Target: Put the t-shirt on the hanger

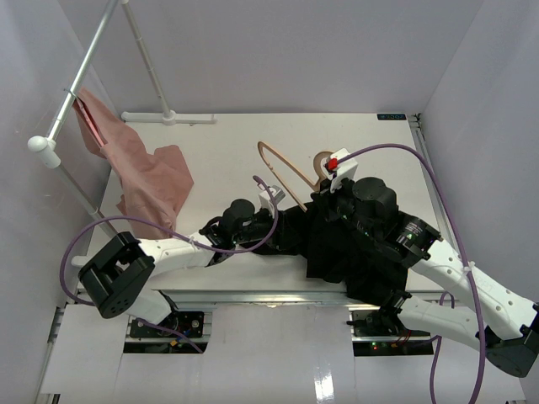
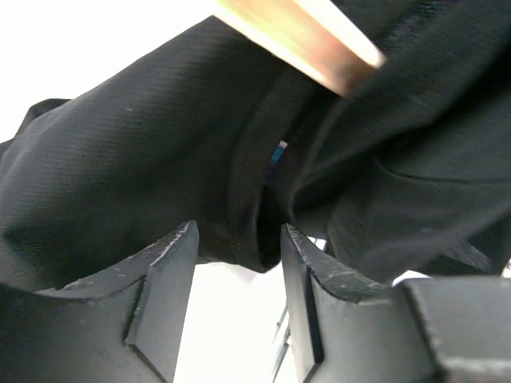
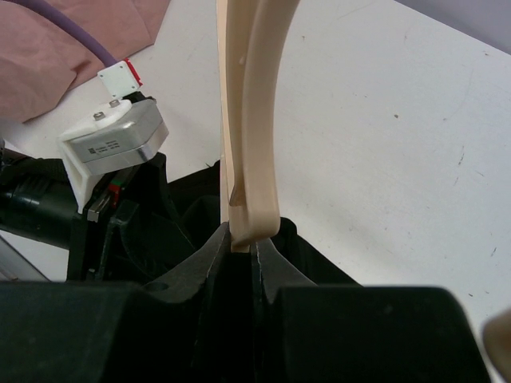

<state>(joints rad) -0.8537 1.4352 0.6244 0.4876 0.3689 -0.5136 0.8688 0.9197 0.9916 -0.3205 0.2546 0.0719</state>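
Note:
The black t-shirt (image 1: 337,248) lies bunched on the white table under both arms. The tan wooden hanger (image 1: 282,164) sticks out of it toward the far side. My right gripper (image 3: 243,235) is shut on the middle of the hanger (image 3: 255,120), with the shirt (image 3: 323,255) right behind its fingers. My left gripper (image 2: 238,235) is open. A fold of the shirt (image 2: 144,144) hangs just between its fingertips, and the hanger's wood (image 2: 299,36) crosses above. In the top view the left gripper (image 1: 282,220) sits at the shirt's left edge.
A pink cloth (image 1: 147,177) hangs from the grey metal rail (image 1: 88,59) at the far left and spills onto the table. The rail's stand (image 1: 168,116) is at the back. White walls close three sides. The left arm's camera housing (image 3: 112,144) is close to the hanger.

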